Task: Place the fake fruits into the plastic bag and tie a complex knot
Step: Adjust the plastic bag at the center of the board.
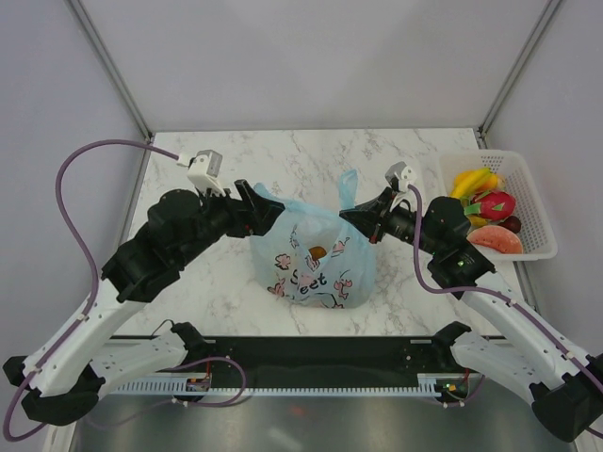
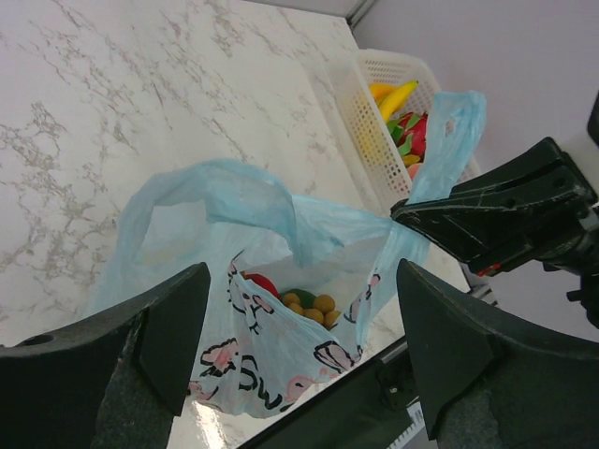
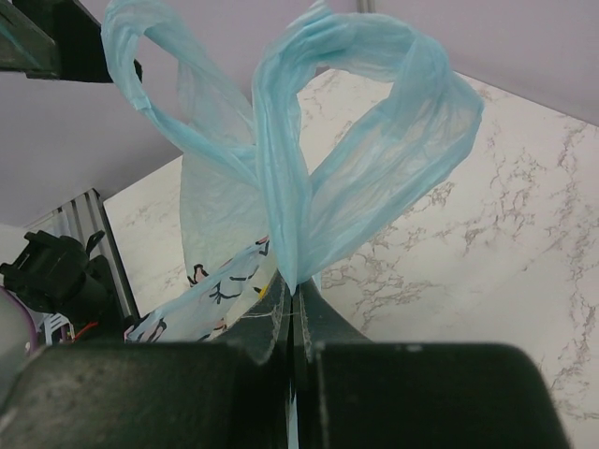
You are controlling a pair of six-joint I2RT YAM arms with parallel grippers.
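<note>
Plastic bag (image 1: pixel 311 259) sits at the centre of the top view on the marble table (image 1: pixel 217 301); the right gripper (image 1: pixel 349 217) is pinched on one handle loop (image 3: pixel 374 122), holding it up; the left gripper (image 1: pixel 254 205) is spread wide near the other handle loop (image 2: pixel 206 187), gripping nothing. A tan cluster (image 2: pixel 314 307) lies inside, yet most fake fruits (image 1: pixel 490 202) lie in the white basket (image 1: pixel 535 202) at right; knotting now would likely shut them out; a hard pull on the thin film could tip the bag or tear the loop.

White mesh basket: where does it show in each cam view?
Top external: white mesh basket at far right, mid-height.
Left wrist: upper right, behind the plastic bag.
Right wrist: not in view.
Shared landmark: the plastic bag, visible in all three views.
</note>
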